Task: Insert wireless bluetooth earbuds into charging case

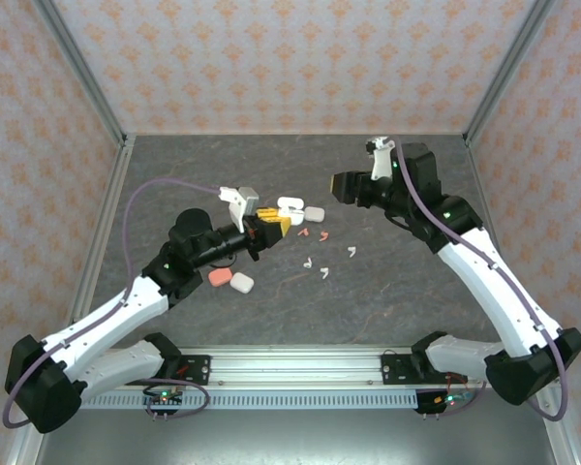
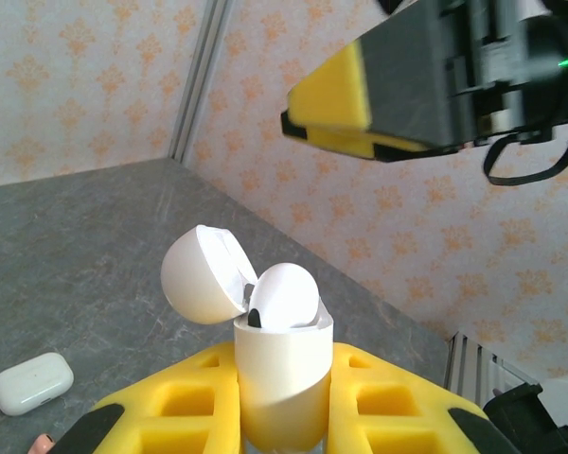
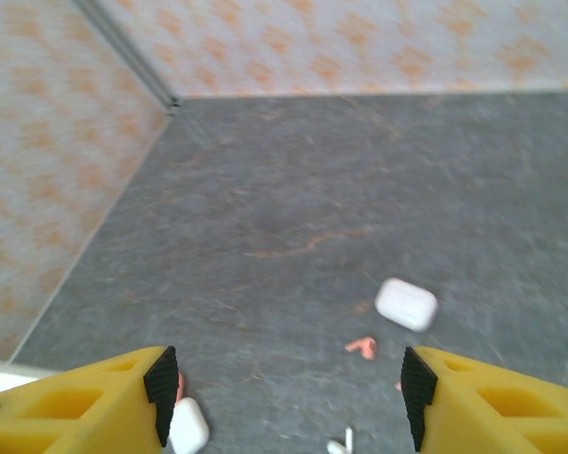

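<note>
Table [image 1: 397,300]: grey, stone-patterned, with patterned panels on three sides.
Right arm [image 1: 484,271]: runs from its base at 5 o'clock up to 1 o'clock of table centre.
Left arm [image 1: 107,325]: runs from its base at 7 o'clock to just 10 o'clock of centre.
Right gripper [image 1: 341,186]: above the table at 1 o'clock, yellow fingers spread wide, nothing between them.
Left gripper [image 1: 271,225]: clamped on the open case [image 2: 282,378], which stands upright with its lid [image 2: 204,274] swung back.
Spare cases [image 1: 290,205]: a pale one at 1 o'clock; a pink case [image 1: 218,277] and a white case [image 1: 241,283] lie together at 8 o'clock.
Seated earbud [image 2: 286,295]: white, sitting in the mouth of the open case.
Loose earbuds [image 1: 326,271]: pink and white, scattered on the table from centre toward 4 o'clock.
</note>
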Robot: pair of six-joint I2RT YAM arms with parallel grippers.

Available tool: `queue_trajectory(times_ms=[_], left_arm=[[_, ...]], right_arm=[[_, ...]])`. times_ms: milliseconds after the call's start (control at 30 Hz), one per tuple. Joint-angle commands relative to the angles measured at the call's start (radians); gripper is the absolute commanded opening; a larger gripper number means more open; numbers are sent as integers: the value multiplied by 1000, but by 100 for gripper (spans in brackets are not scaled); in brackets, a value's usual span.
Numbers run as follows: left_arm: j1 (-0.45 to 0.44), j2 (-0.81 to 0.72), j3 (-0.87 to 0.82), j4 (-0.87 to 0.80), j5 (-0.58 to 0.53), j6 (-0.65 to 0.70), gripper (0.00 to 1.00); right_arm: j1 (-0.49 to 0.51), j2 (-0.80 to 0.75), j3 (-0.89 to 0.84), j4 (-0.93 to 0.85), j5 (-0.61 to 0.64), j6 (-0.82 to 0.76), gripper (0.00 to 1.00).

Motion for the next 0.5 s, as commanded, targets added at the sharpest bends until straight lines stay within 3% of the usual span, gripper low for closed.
queue_trajectory(times_ms=[0, 167, 467], left_arm=[[-7, -46, -2, 81, -17, 9, 0], [-8, -86, 10, 93, -38, 10, 0], [-8, -93, 15, 80, -46, 21, 0]], right_arm=[[-33, 62, -49, -130, 50, 64, 65], [-46, 198, -97, -194, 65, 74, 65], [-45, 422, -185, -168, 128, 48, 54]])
